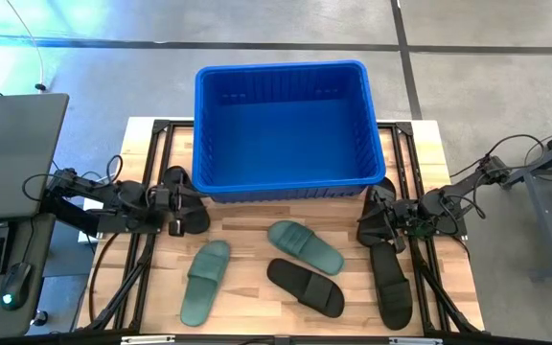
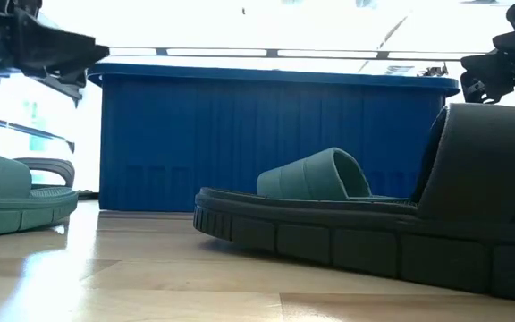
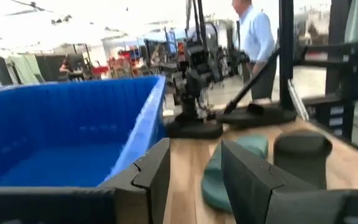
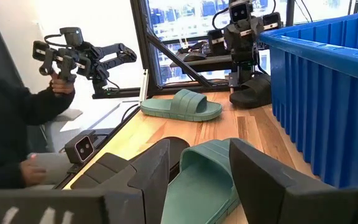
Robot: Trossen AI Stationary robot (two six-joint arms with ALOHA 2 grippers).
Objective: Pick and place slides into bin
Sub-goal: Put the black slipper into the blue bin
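The blue bin (image 1: 290, 125) stands at the table's far middle, and its inside shows bare. Two green slides (image 1: 204, 281) (image 1: 305, 246) and a black slide (image 1: 305, 286) lie flat on the wood in front of it. Another black slide (image 1: 391, 278) lies at the near right. A third black slide (image 1: 190, 206) lies at the left, partly under my left gripper (image 1: 182, 199). That gripper hovers open and empty beside the bin's near left corner, about rim height (image 3: 194, 180). My right gripper (image 1: 367, 218) is open and empty by the bin's near right corner, pointing at a green slide (image 4: 204, 177).
Black frame rails (image 1: 151, 240) run along both table sides. A laptop and mouse (image 1: 12, 283) sit on a stand left of the table. A person (image 4: 17, 118) holding a control handle stands beyond the table's near edge. Bare wood lies between the slides.
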